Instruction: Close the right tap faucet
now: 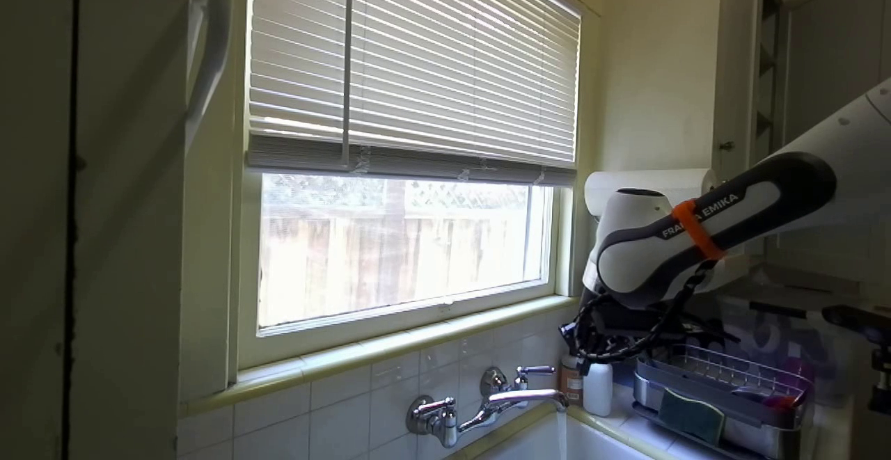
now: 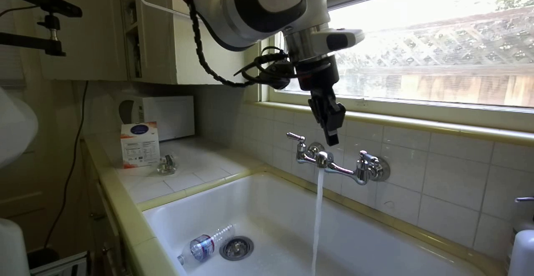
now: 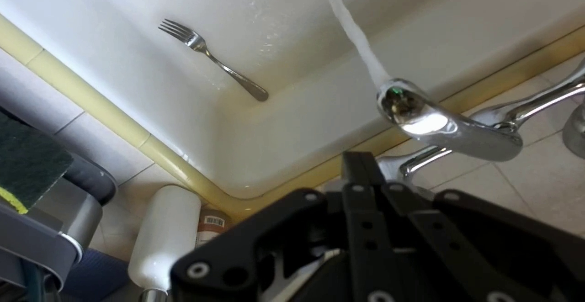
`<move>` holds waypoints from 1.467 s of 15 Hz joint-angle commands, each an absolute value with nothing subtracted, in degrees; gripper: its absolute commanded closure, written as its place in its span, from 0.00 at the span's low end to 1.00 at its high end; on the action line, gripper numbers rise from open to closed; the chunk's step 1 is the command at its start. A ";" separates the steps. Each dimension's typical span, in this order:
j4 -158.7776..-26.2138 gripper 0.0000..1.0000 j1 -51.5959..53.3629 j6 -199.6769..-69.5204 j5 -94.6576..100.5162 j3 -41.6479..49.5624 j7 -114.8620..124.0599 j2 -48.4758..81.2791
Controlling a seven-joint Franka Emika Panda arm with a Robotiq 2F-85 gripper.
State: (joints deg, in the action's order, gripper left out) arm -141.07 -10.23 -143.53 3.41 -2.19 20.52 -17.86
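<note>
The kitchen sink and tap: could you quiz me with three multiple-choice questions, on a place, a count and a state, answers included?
1. Where is the clear plastic bottle relative to the white sink?
A) Hanging above it
B) Balanced on its rim
C) Lying inside it

2. How many handles does the chrome faucet have?
A) Two
B) Three
C) Four

3. What is the water at the spout doing?
A) Nothing, it is shut off
B) Running in a stream
C) Falling in separate drops

1: C, an exterior view shows it on its side near the drain.
2: A, both exterior views show one at each end.
3: B, the wrist view shows an unbroken stream leaving the spout.
</note>
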 commanded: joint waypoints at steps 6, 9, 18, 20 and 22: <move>-134.99 0.99 -8.94 -146.35 4.22 -0.51 23.60 -8.25; -133.49 0.99 -8.66 -146.40 4.16 -0.25 24.02 -6.14; -128.59 1.00 -7.43 -148.80 6.44 -0.09 27.76 -0.04; -126.79 1.00 -6.94 -148.77 7.95 0.44 29.30 1.93; -125.30 1.00 -6.41 -148.38 9.04 1.15 30.63 3.57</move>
State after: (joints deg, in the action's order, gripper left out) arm -128.05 -7.86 -147.50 6.38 -0.53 27.29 0.05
